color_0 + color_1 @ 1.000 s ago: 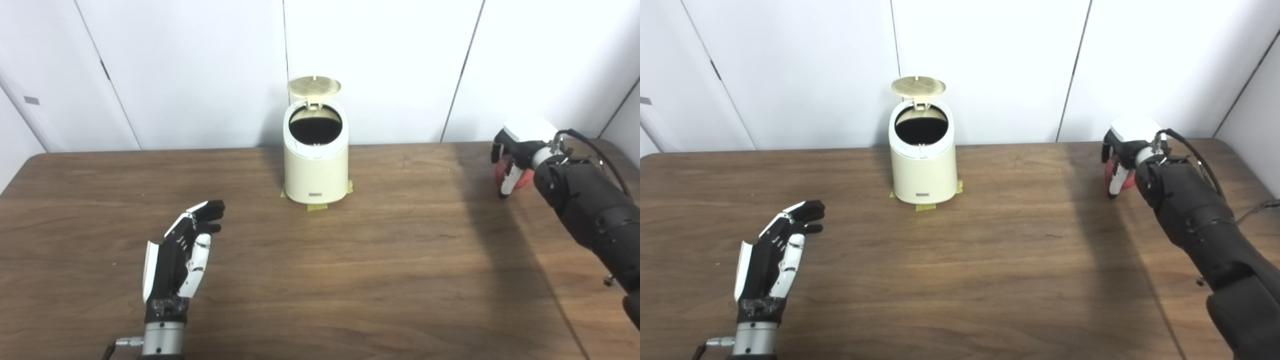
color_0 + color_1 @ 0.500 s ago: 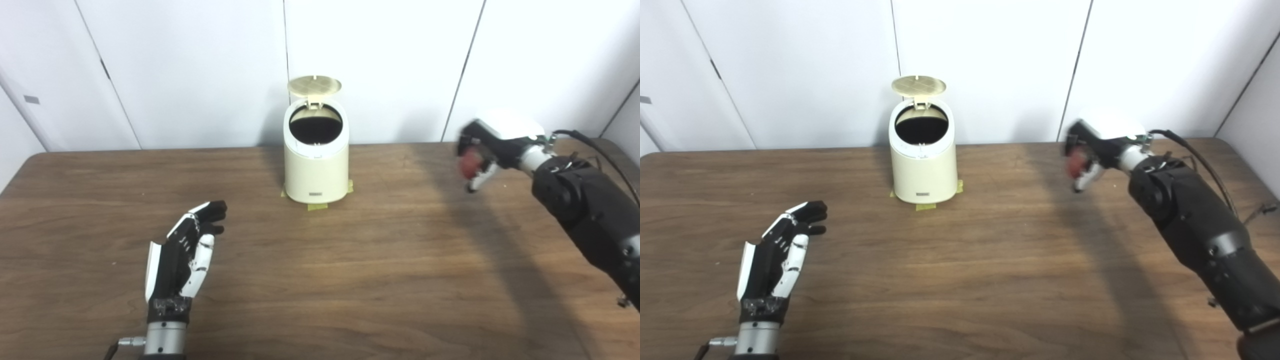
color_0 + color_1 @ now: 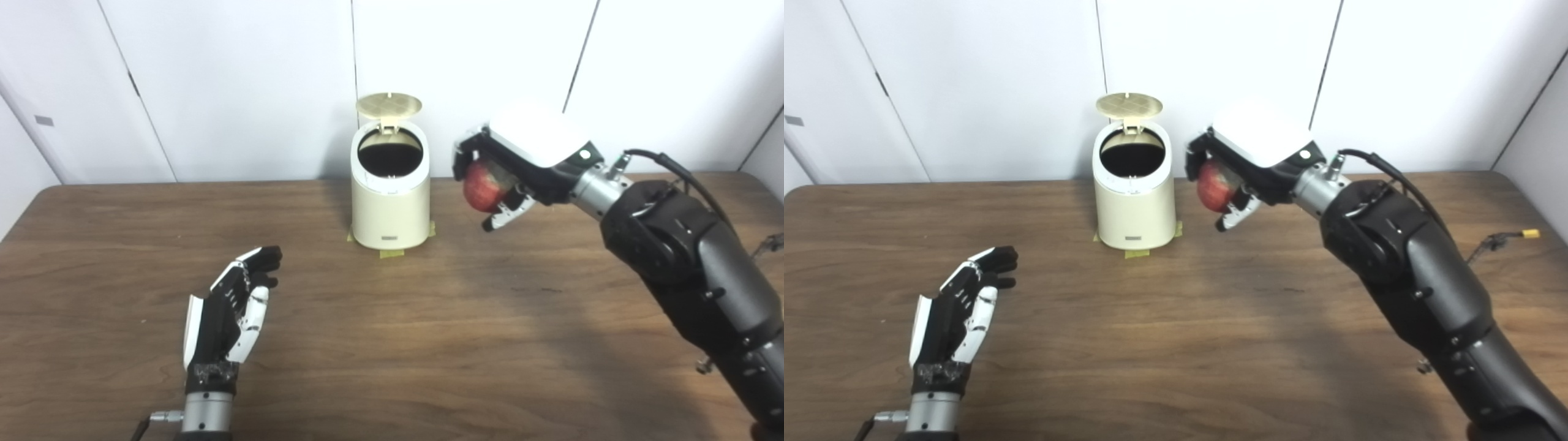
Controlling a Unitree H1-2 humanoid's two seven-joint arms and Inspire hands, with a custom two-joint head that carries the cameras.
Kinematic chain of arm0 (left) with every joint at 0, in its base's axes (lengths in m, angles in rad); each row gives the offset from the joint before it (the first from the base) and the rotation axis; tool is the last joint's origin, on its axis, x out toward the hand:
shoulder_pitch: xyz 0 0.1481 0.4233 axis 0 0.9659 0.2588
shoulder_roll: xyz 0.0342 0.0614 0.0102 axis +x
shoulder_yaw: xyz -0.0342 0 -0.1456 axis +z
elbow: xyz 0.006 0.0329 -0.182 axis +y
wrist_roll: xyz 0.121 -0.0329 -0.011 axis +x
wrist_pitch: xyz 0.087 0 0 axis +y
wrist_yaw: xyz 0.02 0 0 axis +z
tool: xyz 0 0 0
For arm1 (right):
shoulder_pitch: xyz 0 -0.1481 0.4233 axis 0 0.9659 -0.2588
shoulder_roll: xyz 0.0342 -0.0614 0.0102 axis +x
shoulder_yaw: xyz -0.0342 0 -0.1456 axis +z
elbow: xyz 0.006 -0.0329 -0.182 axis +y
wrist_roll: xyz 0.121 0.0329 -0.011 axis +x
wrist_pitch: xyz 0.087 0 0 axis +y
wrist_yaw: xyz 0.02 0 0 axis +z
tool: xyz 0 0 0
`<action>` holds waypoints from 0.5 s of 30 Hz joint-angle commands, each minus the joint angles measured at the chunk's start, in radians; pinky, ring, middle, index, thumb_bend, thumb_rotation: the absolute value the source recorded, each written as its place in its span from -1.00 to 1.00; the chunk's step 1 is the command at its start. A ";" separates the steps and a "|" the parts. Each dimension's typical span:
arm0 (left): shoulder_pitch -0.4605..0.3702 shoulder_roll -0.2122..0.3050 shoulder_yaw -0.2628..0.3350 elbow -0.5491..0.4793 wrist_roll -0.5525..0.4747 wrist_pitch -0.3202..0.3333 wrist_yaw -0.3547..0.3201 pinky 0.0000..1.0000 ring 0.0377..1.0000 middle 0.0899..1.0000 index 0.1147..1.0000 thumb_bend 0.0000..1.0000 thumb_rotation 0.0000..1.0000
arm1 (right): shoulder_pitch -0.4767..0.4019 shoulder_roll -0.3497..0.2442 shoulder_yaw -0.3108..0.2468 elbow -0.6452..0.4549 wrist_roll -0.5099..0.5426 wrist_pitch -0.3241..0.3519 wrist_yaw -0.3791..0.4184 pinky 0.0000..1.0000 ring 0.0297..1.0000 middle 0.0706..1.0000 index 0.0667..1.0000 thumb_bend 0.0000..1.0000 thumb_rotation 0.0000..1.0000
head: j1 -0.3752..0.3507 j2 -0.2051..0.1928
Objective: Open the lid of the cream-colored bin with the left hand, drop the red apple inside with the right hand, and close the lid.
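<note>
The red apple (image 3: 482,185) is off the table, wrapped in the curled fingers (image 3: 506,214) of the right hand (image 3: 520,165), which grips it from above with the white back of the hand turned up; part of the fruit's red skin shows below the palm between the dark fingers. Hand and apple hang in the air just to the right of the cream-colored bin (image 3: 391,196), about level with its upper half and not touching it. The bin stands upright near the far edge of the wooden table (image 3: 392,343), with bits of yellowish tape (image 3: 389,253) showing at its foot. Its round lid (image 3: 389,105) is swung up and back on its hinge, so the mouth is open; the inside looks dark, and what it holds, if anything, cannot be told. The left hand (image 3: 229,306) holds nothing and sits low over the near left part of the table, well apart from the bin, palm edge-on, its fingers half curled, dark tips pointing toward the bin. The right eye view shows something the left one barely catches: a thin cable (image 3: 1503,237) with a yellow tip sticking out from the dark right arm over the table at the far right. In the left eye view only a trace of it appears at the frame's edge.
</note>
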 commanded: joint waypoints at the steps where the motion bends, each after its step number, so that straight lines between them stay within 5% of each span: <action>1: 0.031 -0.048 -0.004 0.015 0.014 -0.037 0.014 0.38 0.51 0.48 0.42 -0.53 0.31 | -0.085 0.024 -0.023 0.002 -0.004 -0.023 -0.024 -0.34 -0.20 0.04 -0.15 0.02 -1.00 | 0.002 0.001; 6: 0.024 -0.048 -0.007 0.030 0.008 -0.051 0.015 0.38 0.50 0.48 0.43 -0.54 0.29 | -0.117 0.093 -0.025 0.065 -0.045 -0.062 -0.095 -0.26 -0.17 0.05 -0.16 0.02 -1.00 | 0.004 -0.002; 15: 0.019 -0.051 -0.017 0.040 0.026 -0.050 0.028 0.38 0.50 0.48 0.42 -0.54 0.28 | -0.159 0.174 -0.014 0.300 -0.124 -0.192 -0.353 -0.31 -0.21 0.06 -0.13 0.02 -1.00 | 0.009 -0.007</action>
